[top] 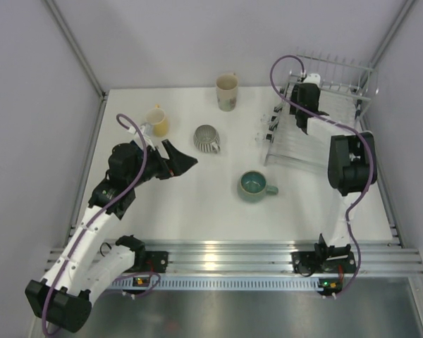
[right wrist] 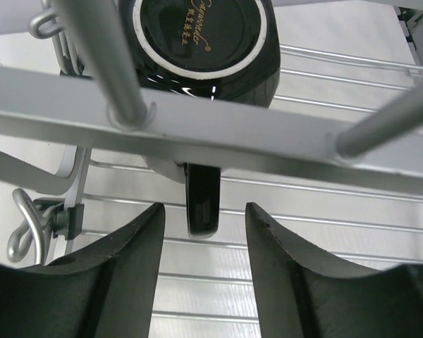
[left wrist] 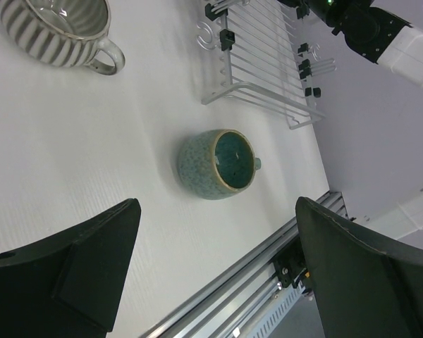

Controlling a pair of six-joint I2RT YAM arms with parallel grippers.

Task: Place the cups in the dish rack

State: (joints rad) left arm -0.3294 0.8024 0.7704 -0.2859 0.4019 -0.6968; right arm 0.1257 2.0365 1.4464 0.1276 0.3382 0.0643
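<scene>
**Black cup in the rack, four cups out on the desk**

The black cup (right wrist: 197, 42) sits in the rack (top: 317, 130), which stands at the far right of the desk (top: 197, 218). In the right wrist view the cup's base, ringed in white with gold script, faces the camera from behind the rack's grey bars. Its handle points down toward the right end effector (right wrist: 204, 211). That end effector is partly spread: its two dark fingers flank the handle with a gap on either side and grip nothing. From above, it is over the rack's far left part.

The other four cups stand mouth-up on the desk, left of the rack. The teal cup (left wrist: 215, 163) is nearest to it, just off the rack's near left corner, with its handle toward the rack side. The grey cup (top: 207, 138), ribbed, is farther back near the desk's middle. The yellow cup (top: 157, 122) is to its left. The cream cup (top: 227, 91), tall with a green mark, is by the back edge.

The left end effector (left wrist: 217, 208) is spread wide and holds nothing. It hovers above the desk just near of the yellow cup and left of the grey one. In its wrist view the teal cup lies ahead between the fingers, well apart from them.
</scene>
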